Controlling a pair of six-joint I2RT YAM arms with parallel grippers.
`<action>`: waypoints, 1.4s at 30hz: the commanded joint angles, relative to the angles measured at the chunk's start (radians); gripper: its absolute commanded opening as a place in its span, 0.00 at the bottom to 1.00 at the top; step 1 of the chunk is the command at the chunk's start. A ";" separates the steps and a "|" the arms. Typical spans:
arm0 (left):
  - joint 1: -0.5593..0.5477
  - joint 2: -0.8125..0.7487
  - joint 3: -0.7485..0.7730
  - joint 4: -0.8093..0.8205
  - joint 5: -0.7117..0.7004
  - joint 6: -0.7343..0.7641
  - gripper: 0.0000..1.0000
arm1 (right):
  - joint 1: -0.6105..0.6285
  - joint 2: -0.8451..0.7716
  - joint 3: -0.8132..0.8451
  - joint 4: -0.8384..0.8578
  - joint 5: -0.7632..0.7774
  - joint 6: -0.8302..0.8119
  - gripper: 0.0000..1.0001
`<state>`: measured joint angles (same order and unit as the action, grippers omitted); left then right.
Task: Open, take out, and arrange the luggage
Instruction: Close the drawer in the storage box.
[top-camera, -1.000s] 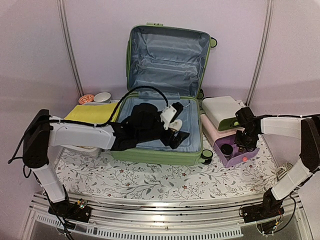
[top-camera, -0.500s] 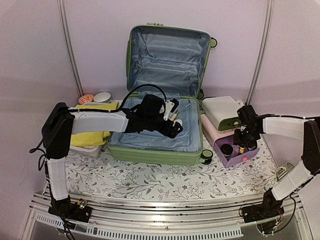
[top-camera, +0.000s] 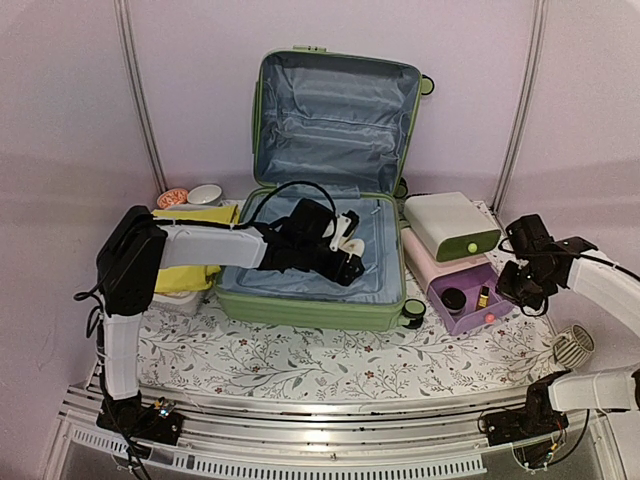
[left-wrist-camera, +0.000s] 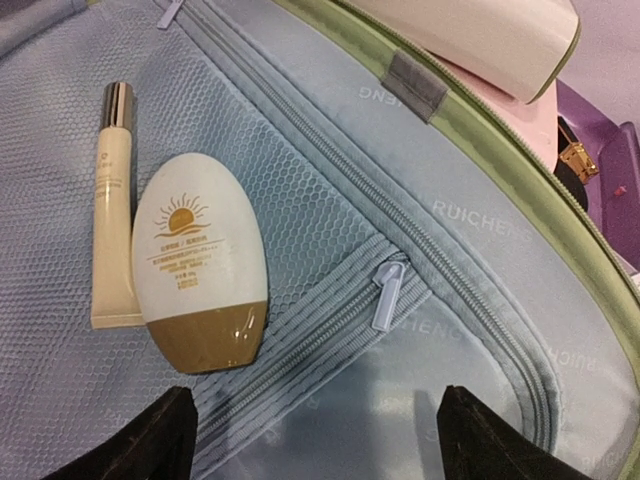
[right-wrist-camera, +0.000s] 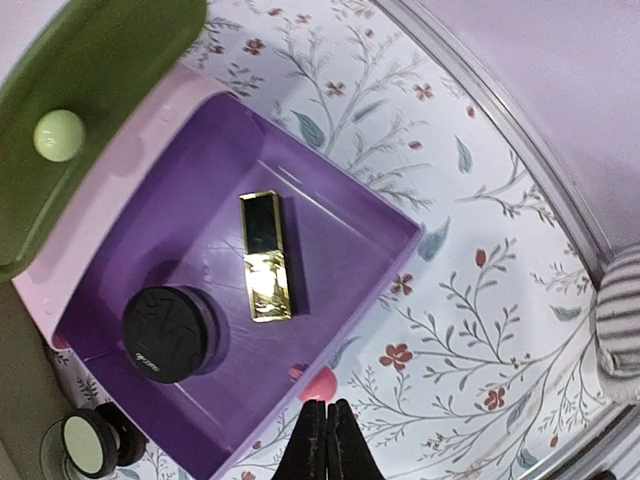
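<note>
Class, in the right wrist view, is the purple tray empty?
No, a gold lipstick and a round black compact lie inside the purple tray.

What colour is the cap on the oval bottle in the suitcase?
Golden brown; the oval bottle shows best in the left wrist view.

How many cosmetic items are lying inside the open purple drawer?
2. A round black compact sits in the purple drawer; a gold and black lipstick lies beside it, not touching. Nothing seems hidden.
</note>
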<state>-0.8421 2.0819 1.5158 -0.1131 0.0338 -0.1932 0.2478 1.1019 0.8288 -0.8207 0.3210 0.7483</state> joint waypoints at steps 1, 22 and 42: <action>0.011 0.002 0.015 0.021 0.012 -0.015 0.85 | -0.001 -0.015 -0.044 -0.072 -0.003 0.163 0.01; 0.048 -0.296 -0.158 0.014 -0.017 0.000 0.86 | -0.002 0.171 -0.156 0.529 -0.126 0.032 0.05; 0.116 -0.408 -0.233 -0.051 0.018 -0.015 0.87 | -0.096 0.401 -0.153 1.042 -0.367 -0.033 0.03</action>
<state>-0.7357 1.6970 1.2892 -0.1581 0.0223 -0.1967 0.1543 1.5150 0.7246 0.1040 0.0364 0.6930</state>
